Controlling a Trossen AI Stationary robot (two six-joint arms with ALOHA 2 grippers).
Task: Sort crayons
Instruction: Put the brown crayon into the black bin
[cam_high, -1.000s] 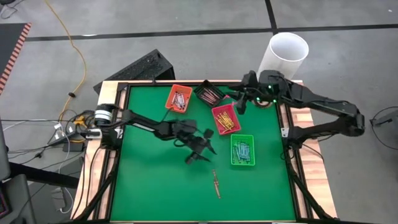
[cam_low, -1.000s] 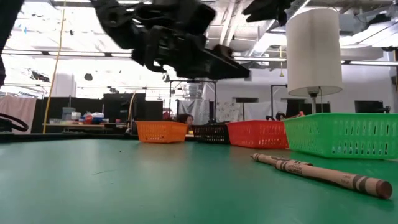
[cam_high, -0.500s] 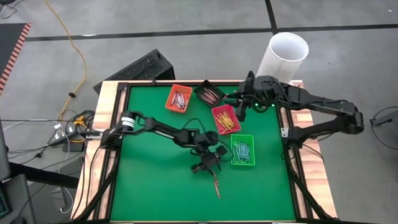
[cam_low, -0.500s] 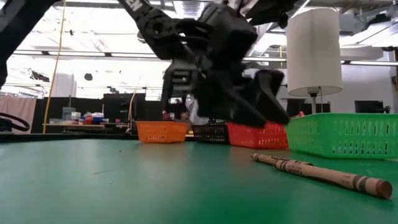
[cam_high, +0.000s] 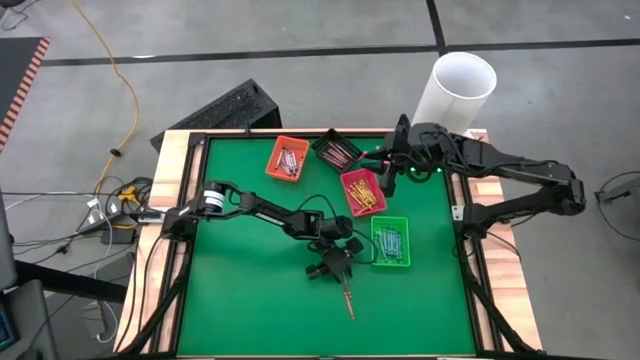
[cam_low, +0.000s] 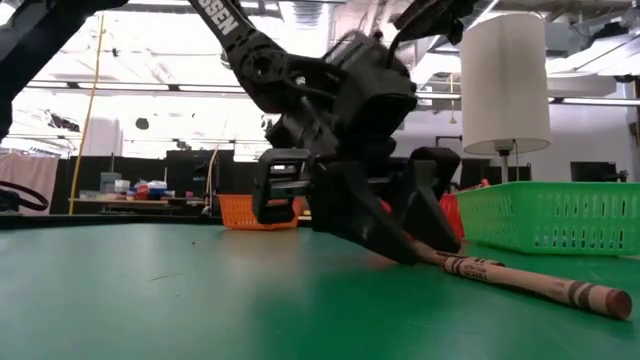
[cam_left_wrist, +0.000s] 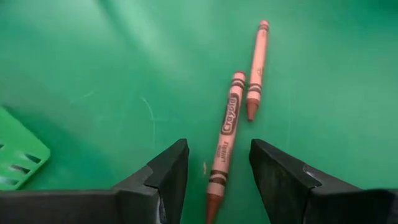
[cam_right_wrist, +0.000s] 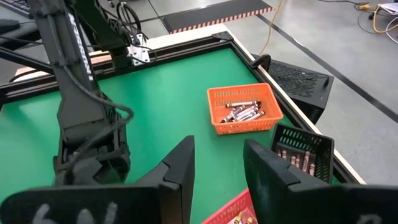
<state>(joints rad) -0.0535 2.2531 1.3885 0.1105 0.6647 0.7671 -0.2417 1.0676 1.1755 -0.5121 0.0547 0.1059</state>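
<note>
Left tool (cam_left_wrist: 217, 180) sat low on the green bench (cam_high: 250, 290), fingers partly open, one brown-red crayon (cam_left_wrist: 225, 137) lying lengthwise in the gap, ungripped. Second crayon (cam_left_wrist: 255, 68) lay just beyond at about 1 o'clock, tip close beside the first. Green basket (cam_high: 390, 241) at 2 o'clock from the tool in the high view, then red basket (cam_high: 362, 190), black basket (cam_high: 336, 150), orange basket (cam_high: 288, 157). Right tool (cam_right_wrist: 214, 180) hovered parted, empty, over the far baskets.

Risk: closing could roll the crayon out, or nudge its neighbour.
</note>
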